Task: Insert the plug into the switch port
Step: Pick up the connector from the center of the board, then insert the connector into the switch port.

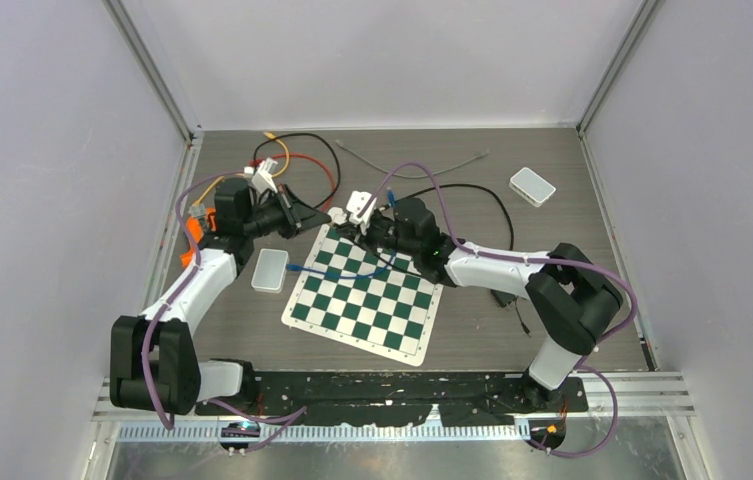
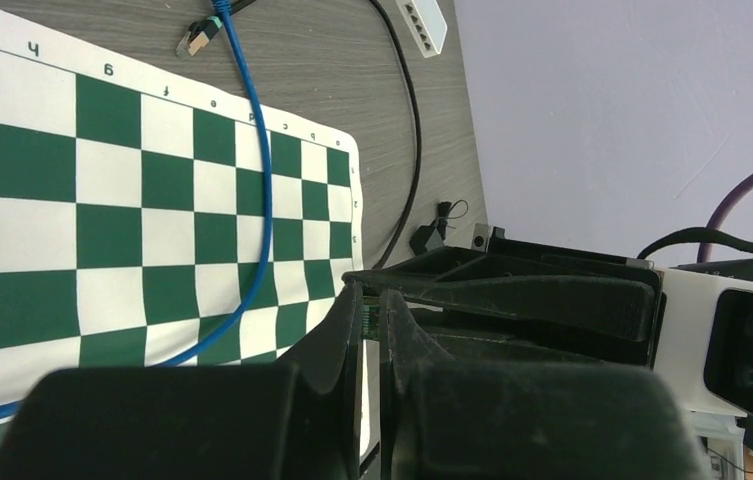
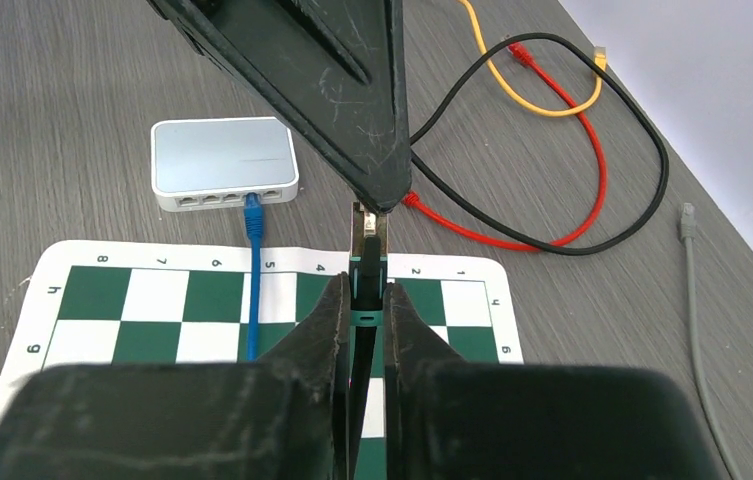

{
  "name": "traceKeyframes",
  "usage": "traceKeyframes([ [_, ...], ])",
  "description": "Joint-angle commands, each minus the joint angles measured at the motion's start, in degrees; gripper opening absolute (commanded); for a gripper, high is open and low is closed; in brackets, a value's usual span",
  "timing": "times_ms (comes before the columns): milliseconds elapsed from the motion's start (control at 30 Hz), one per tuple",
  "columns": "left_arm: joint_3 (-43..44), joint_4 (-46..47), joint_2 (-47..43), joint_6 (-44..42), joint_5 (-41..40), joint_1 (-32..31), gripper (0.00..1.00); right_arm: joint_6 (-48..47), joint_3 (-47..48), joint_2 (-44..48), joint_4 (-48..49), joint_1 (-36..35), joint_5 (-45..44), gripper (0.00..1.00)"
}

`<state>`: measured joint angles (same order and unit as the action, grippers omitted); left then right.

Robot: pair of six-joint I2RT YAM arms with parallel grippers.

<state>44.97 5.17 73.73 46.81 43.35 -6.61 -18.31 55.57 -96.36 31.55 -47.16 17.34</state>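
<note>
Hanging in the air over the far edge of the chessboard mat (image 1: 367,295), the plug (image 3: 366,275) has a teal boot and a clear tip and is not in any port. The right gripper (image 3: 365,300) is clenched on the boot, with the plug's black lead running back between its fingers. The left gripper (image 2: 370,318) comes in from the left and meets the plug head-on. Its fingers are drawn tight together on the clear tip, and the left wrist view shows only a sliver of the plug in the narrow gap between them. Both grippers therefore hold the same plug, nose to nose, above the mat.

A white switch (image 3: 224,160) lies flat on the table (image 1: 472,325) just left of the mat, well apart from the plug, with its row of ports facing the mat. A blue cable (image 3: 251,300) has one end at one of those ports and trails across the green and white squares.

A second white switch (image 1: 532,186) sits far to the right on the table. Loose leads lie at the far side: a black cable (image 3: 642,150) looping wide, a red cable (image 3: 592,170) inside that loop, a yellow cable (image 3: 512,90) beyond it, and a grey cable (image 3: 697,330) off to the right.
</note>
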Motion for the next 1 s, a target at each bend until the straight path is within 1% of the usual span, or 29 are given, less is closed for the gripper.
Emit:
traceKeyframes([
  [0,2.03,-1.71,-0.94,-2.00,0.46,0.27,0.00,-1.25,1.67,1.27,4.29,-0.30,1.35,0.05],
  [33,2.16,-2.06,-1.00,-2.43,0.32,0.24,0.00,-1.36,1.37,1.18,4.30,-0.30,1.44,0.05],
  [67,2.53,-3.47,-1.12,-3.01,-0.09,0.38,0.04,-1.49,1.11,1.11,4.22,-0.26,1.41,0.05],
  [100,3.02,-4.73,-1.32,-3.82,-0.79,0.59,0.12,-1.83,1.07,0.96,4.09,-0.28,1.06,0.05],
  [167,4.13,-9.56,-2.19,-5.56,-3.39,1.71,0.33,-2.64,1.56,0.68,2.35,-0.36,0.22,0.05],
  [200,4.65,-11.97,-2.73,-6.44,-4.98,2.63,0.42,-2.98,2.44,0.53,0.26,-0.49,-0.26,0.05],
  [267,5.77,-17.00,-3.78,-7.98,-8.52,5.06,0.53,-4.29,4.23,-0.19,-3.76,-0.99,-2.13,0.05],
  [367,7.54,-24.69,-4.86,-10.53,-15.30,9.98,0.64,-5.33,7.60,-2.72,-9.28,-1.78,-5.06,0.05],
  [433,8.53,-28.76,-4.80,-12.83,-19.94,12.29,0.67,-5.59,11.52,-5.35,-17.04,-3.05,-6.91,0.05],
  [533,9.46,-34.17,-3.06,-14.91,-26.62,15.40,0.69,-5.86,18.81,-9.49,-24.43,-6.02,-10.99,0.05],
  [633,6.90,-34.27,-2.37,-15.34,-26.57,17.55,0.66,-5.24,23.88,-13.77,-30.06,-8.68,-13.34,0.05],
  [700,5.60,-34.22,-2.54,-15.77,-28.66,18.37,0.66,-4.24,26.57,-15.98,-32.99,-9.88,-14.06,0.05],
  [833,6.23,-36.79,-1.06,-17.64,-30.65,19.76,0.62,-2.38,33.09,-20.94,-39.03,-12.02,-15.56,0.05],
  [967,5.69,-37.07,-0.12,-17.72,-30.72,20.44,0.59,-0.30,35.98,-23.97,-40.86,-13.66,-15.86,0.05],
])
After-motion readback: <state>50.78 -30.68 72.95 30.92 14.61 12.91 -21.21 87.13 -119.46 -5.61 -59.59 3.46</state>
